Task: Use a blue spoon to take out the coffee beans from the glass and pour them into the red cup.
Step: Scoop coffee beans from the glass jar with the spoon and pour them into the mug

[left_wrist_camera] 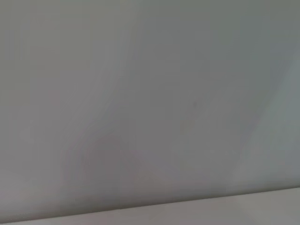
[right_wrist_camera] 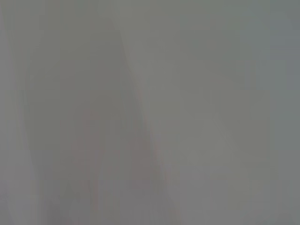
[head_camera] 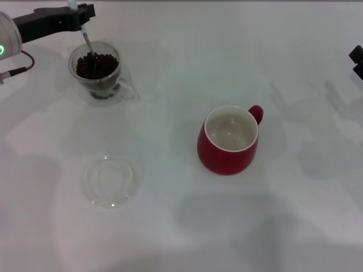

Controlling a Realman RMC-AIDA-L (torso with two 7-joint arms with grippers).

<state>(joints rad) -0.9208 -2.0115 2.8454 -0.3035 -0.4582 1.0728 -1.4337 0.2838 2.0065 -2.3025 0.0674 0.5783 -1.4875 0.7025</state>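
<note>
Coffee beans (head_camera: 95, 64) fill the glass (head_camera: 96, 72) at ten o'clock on the table (head_camera: 187, 226). The left gripper (head_camera: 78, 12) pinches the blue spoon (head_camera: 86, 38), tip down in the beans, probably to scoop. The red cup (head_camera: 228, 141) waits near the middle. The right gripper (head_camera: 357, 59) rests at three o'clock.

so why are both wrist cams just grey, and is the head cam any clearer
Left wrist view: featureless grey with one paler band along an edge, nothing recognisable. Right wrist view: a soft grey blur with no object in it. Head view: usable, showing the left gripper holding the blue spoon in the glass, the red cup with soft shadows, and a faint clear saucer.
</note>
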